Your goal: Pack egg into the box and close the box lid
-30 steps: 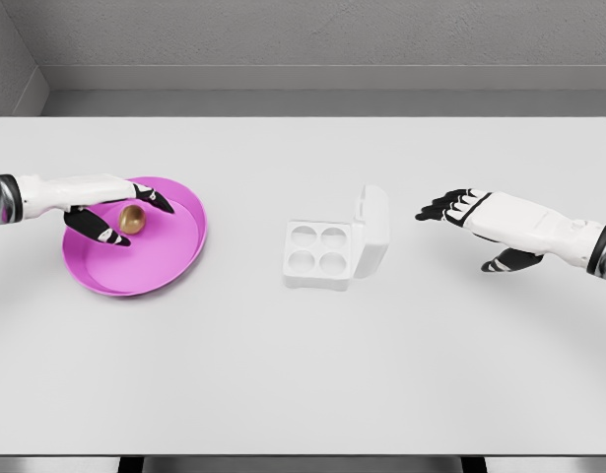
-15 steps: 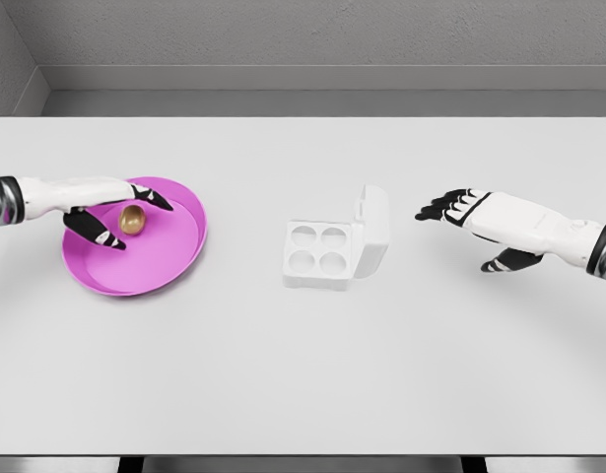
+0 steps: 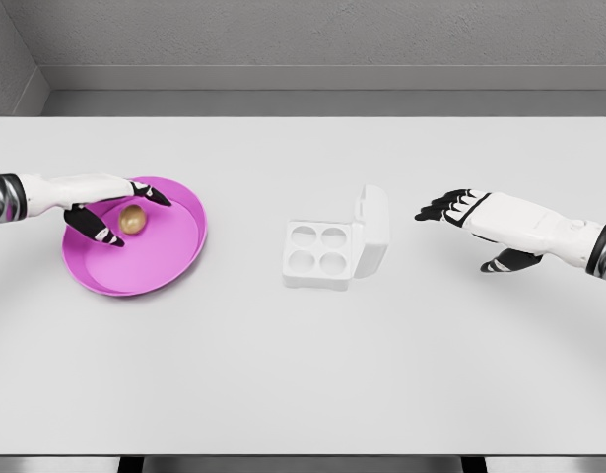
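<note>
Table (image 3: 303, 374) space is big, white and flat, and everything sits on it. Left of the box sits a round pink plate (image 3: 169, 264) with a raised edge. The box (image 3: 334, 246) is small and white, near the middle of the table. Its lid (image 3: 372, 229) stands up on the right side, and four round cups show inside. None of the cups has anything in it.

Well to the right of the box, the right hand (image 3: 470, 215) floats above the table. Its dark fingers (image 3: 437, 207) are stretched out and a little apart, pointing at the box, and they hold nothing.

Far left of the box, over the plate, is the left hand (image 3: 103, 202). Its finger and thumb are spread on either side of the egg (image 3: 133, 219), and it is hard to tell if they touch it. The egg is small, smooth and golden brown, and it seems to sit in the plate.
</note>
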Available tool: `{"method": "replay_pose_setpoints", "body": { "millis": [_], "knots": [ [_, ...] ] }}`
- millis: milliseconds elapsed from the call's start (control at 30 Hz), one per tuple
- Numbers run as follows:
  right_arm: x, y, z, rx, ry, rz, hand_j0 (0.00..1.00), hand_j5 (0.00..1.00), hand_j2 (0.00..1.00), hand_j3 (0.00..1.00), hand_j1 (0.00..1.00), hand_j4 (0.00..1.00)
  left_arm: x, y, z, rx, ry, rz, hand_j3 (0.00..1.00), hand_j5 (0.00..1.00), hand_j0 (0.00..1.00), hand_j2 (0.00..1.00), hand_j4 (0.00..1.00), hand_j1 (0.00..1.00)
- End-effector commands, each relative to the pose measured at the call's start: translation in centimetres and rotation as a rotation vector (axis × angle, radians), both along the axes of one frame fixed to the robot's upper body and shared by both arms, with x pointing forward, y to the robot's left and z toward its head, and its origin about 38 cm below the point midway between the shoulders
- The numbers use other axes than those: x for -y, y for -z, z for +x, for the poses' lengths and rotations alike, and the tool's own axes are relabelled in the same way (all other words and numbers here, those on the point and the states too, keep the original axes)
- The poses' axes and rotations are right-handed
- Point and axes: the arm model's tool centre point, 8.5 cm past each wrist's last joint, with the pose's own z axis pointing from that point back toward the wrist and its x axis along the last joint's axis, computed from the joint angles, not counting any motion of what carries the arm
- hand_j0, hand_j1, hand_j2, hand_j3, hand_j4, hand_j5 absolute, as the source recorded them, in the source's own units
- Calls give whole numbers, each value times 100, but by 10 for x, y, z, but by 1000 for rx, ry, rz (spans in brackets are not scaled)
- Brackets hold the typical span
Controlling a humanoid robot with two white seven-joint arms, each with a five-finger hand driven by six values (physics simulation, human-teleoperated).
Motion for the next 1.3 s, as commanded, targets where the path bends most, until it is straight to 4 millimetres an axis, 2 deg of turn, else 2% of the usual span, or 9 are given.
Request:
{"method": "replay_pose_setpoints", "body": {
  "millis": [0,600,867,1267],
  "knots": [
    [0,-1,0,-1,2,6,100,100,100,100,100,100,-2,-1,3,4,-13,2,86,86,86,86,86,86],
    [0,0,0,-1,2,7,100,100,100,100,100,100,-5,4,5,0,-28,10,85,85,85,85,85,85],
    [0,0,0,-1,2,7,100,100,100,100,100,100,-6,5,4,-2,-28,10,78,78,78,78,78,78],
    [0,-1,0,0,2,7,100,100,100,100,100,100,-5,8,4,-5,-26,18,76,76,76,76,76,76]
  ]
}}
